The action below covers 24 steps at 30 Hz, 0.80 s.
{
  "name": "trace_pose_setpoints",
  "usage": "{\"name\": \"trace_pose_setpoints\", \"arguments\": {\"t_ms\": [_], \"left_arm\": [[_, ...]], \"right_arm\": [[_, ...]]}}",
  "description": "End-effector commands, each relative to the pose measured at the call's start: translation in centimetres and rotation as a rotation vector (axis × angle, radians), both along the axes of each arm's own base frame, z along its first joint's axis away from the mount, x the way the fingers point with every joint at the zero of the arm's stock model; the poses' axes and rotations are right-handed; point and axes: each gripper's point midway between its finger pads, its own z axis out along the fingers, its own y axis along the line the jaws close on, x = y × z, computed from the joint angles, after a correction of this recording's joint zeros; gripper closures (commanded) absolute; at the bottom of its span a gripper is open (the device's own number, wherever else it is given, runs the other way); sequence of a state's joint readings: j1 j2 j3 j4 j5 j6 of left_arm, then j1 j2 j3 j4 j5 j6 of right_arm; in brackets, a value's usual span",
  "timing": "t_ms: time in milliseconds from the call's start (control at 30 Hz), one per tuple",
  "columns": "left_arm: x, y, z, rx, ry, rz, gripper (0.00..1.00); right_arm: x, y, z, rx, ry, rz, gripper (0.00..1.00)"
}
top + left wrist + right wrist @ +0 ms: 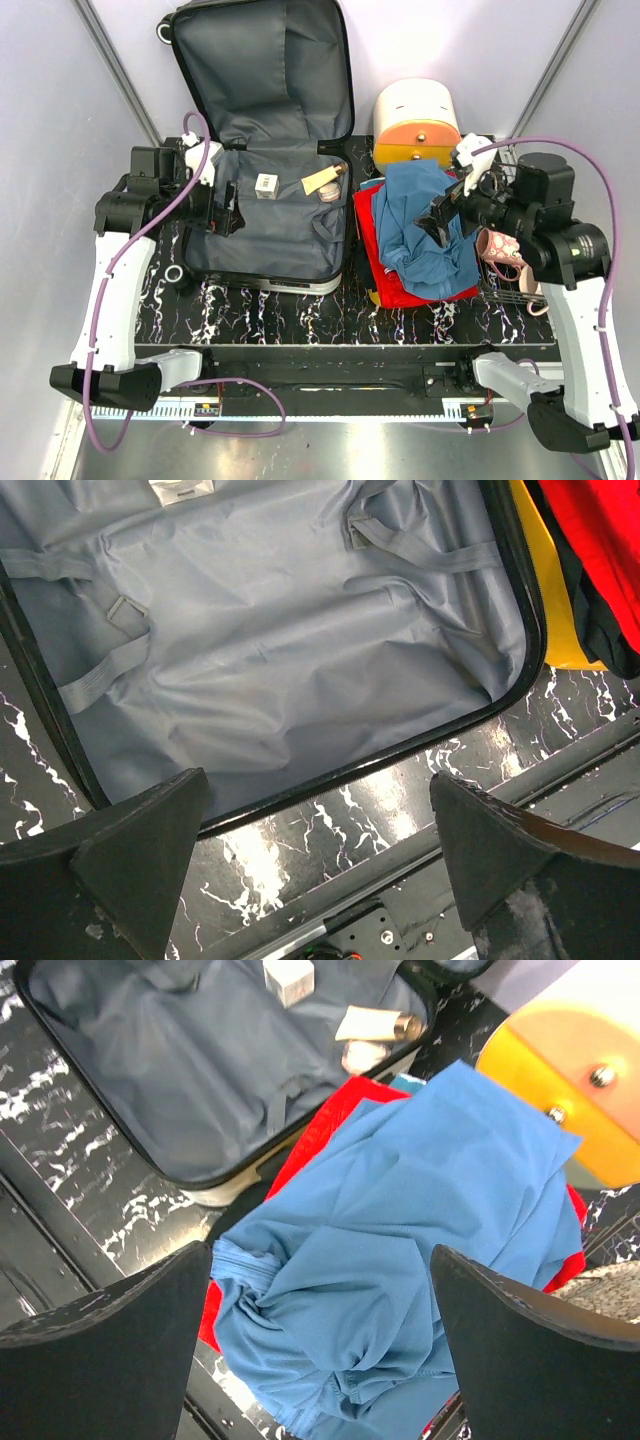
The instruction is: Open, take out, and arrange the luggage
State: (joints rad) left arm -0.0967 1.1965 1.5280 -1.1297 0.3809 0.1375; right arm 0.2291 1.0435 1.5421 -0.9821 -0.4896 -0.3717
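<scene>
**Luggage lies open on the table, both claws spread wide and empty**

The luggage (pixel 270 200) is seen on the left half of the black marbled table (pixel 300 310), opened out. Its lower shell lies flat with the grey lining exposed, and its lid is raised at the back. Near the hinge, towards the right side of the lower shell, a small white box (pixel 266 185), a cream tube (pixel 322 180) and a small round jar (pixel 329 194) are found close together.

The left claw (pixel 318 778) is held over the left part of the lower shell. Its fingers are spread wide and nothing is gripped between them.

Just beside the luggage on the right, a blue garment (pixel 425 215) is heaped on a red garment (pixel 375 240). A strip of a yellow tray (pixel 560 610) is seen under them in the left wrist view. The right claw (pixel 320 1252) is held above the blue garment, its fingers set wide with nothing gripped.

Behind the heap, a white-and-orange drawer box (pixel 418 120) is placed at the back of the table
</scene>
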Motion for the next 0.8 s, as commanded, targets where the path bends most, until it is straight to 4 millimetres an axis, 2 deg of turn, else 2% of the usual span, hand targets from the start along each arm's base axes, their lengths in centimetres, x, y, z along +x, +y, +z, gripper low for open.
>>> {"name": "trace_pose_setpoints", "arguments": {"t_ms": [0,167,233,367,500,567,600,633,667,700,733,767], "left_arm": [[-0.5,0.7,1.9,0.009,-0.037,0.046,0.01],[0.2,0.8,2.3,-0.014,-0.048,0.093,0.01],[1.3,1.0,2.2,-0.023,-0.057,0.137,0.01],[3.2,0.7,1.6,-0.066,-0.041,0.198,0.01],[4.5,0.6,1.0,-0.073,-0.036,0.209,0.01],[4.8,0.4,0.7,-0.079,-0.031,0.203,0.01],[4.9,0.3,0.8,-0.087,-0.034,0.197,0.01],[4.7,-0.1,0.4,-0.098,-0.024,0.176,0.01],[4.8,-0.2,0.4,-0.1,-0.029,0.17,0.01],[5.1,-0.1,0.3,-0.094,-0.035,0.168,0.01],[5.2,0.0,0.1,-0.087,-0.04,0.167,0.01],[5.6,0.1,0.0,-0.071,-0.053,0.158,0.01]], "right_arm": [[-0.3,0.0,2.6,0.09,0.013,-0.07,0.0],[0.1,-1.2,2.7,0.075,0.007,-0.159,0.0],[0.2,-2.0,1.8,0.052,0.019,-0.2,0.0],[-0.7,-3.2,0.6,0.015,0.045,-0.253,0.0],[-0.5,-3.8,0.3,-0.013,0.054,-0.281,0.0],[1.2,-3.3,-0.1,-0.018,0.093,-0.28,0.0],[1.9,-3.0,0.9,0.003,0.084,-0.282,0.0],[3.7,-2.3,0.2,-0.001,0.125,-0.273,0.0],[5.0,-1.9,0.7,0.009,0.115,-0.271,0.0],[6.1,-1.5,2.3,0.022,0.078,-0.263,0.0],[8.5,-1.0,1.2,0.005,0.114,-0.258,0.0],[9.9,-0.6,1.1,-0.008,0.116,-0.246,0.0]]}}
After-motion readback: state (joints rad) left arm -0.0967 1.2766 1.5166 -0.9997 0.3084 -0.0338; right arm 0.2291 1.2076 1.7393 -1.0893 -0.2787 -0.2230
